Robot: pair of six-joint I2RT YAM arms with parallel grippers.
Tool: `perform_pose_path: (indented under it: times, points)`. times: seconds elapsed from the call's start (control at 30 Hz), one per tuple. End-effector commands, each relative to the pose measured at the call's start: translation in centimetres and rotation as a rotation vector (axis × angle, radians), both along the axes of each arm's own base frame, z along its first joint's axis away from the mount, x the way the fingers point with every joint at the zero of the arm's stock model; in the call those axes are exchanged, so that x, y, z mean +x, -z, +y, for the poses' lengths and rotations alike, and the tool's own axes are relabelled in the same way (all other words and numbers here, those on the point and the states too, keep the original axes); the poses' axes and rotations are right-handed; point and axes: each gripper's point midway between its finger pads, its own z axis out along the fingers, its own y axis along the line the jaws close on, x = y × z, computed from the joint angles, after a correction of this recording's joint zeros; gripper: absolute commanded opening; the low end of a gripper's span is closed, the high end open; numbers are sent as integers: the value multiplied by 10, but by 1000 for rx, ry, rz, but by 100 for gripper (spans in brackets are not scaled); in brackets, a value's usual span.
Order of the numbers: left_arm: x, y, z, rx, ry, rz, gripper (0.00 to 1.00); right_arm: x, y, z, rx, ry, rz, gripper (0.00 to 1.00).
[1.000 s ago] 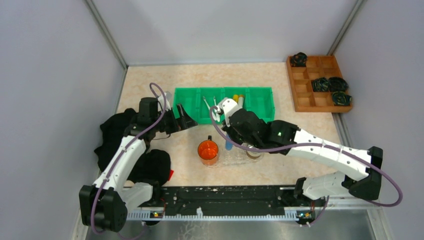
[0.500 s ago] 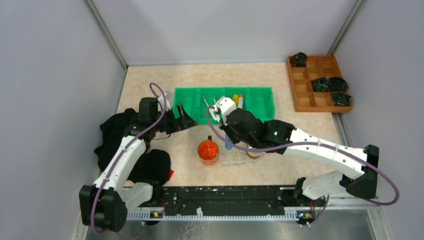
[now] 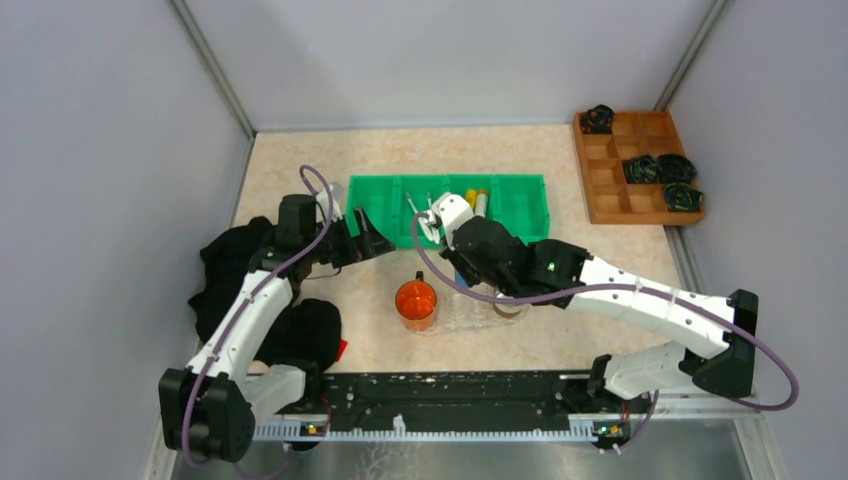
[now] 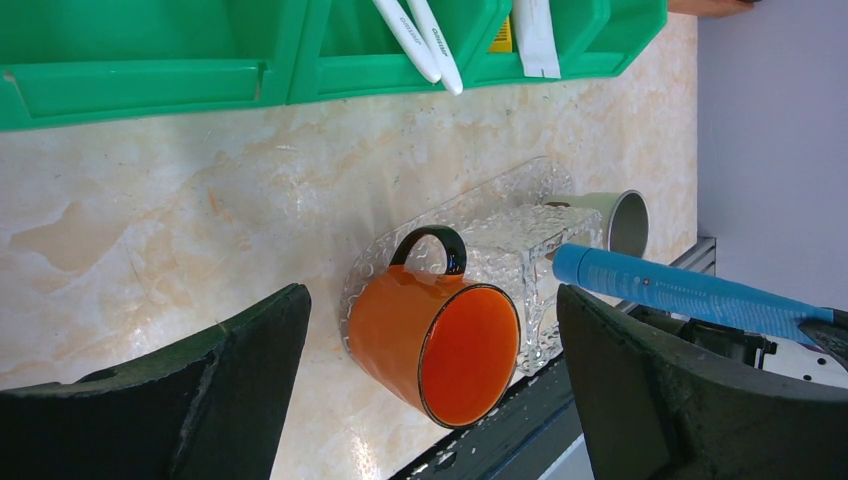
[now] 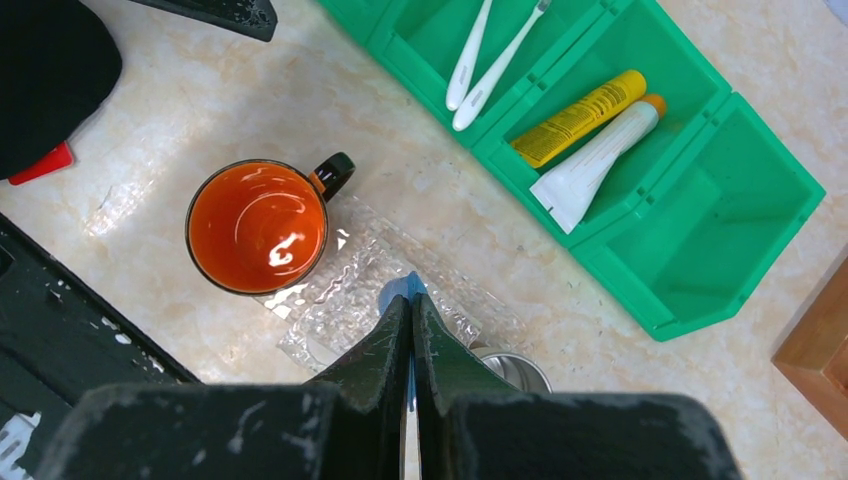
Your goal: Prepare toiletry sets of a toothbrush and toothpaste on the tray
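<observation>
One slight shift: right pincer [image 5: 410,305], clamped on blue toothpaste [image 4: 680,295], nudges tube over tray [image 4: 520,188] beside orange mug [image 4: 430,335]; left pincer [image 3: 372,238] apart, idle. Release pending; no set complete.

I count: two toothbrushes [image 5: 468,58]; three toothpaste tubes (blue tube [image 4: 680,293], yellow tube [image 5: 580,118], white tube [image 5: 590,165]); one clear tray [image 5: 340,295]; two cups (orange mug [image 5: 258,226], grey cup [image 4: 628,222]); one green bin [image 3: 522,205]; one wooden box [image 3: 600,195].

- Toothbrush handles [image 4: 435,45]: small dark print runs along each white shaft; too small to read.
- Yellow toothpaste tube [image 5: 580,118]: dark lettering along the body; illegible.
- Blue toothpaste tube [image 4: 680,292]: rows of small print along the body; unreadable.
- Finding: no legible text.
</observation>
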Motion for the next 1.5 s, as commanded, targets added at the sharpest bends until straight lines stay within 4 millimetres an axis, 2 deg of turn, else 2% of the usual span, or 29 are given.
perform_pose_path:
  times: [0.0,0.43,0.83,1.47]
  points:
    - [1,1,-3,-3,20,-5,99,7,-29,9,69,6,-48,0]
    - [2,3,-3,4,22,-3,99,5,-12,17,78,-6,-15,0]
    - [1,8,-3,5,21,5,99,4,12,24,90,-13,28,0]
    - [0,9,-3,1,19,10,99,7,52,9,136,31,69,0]
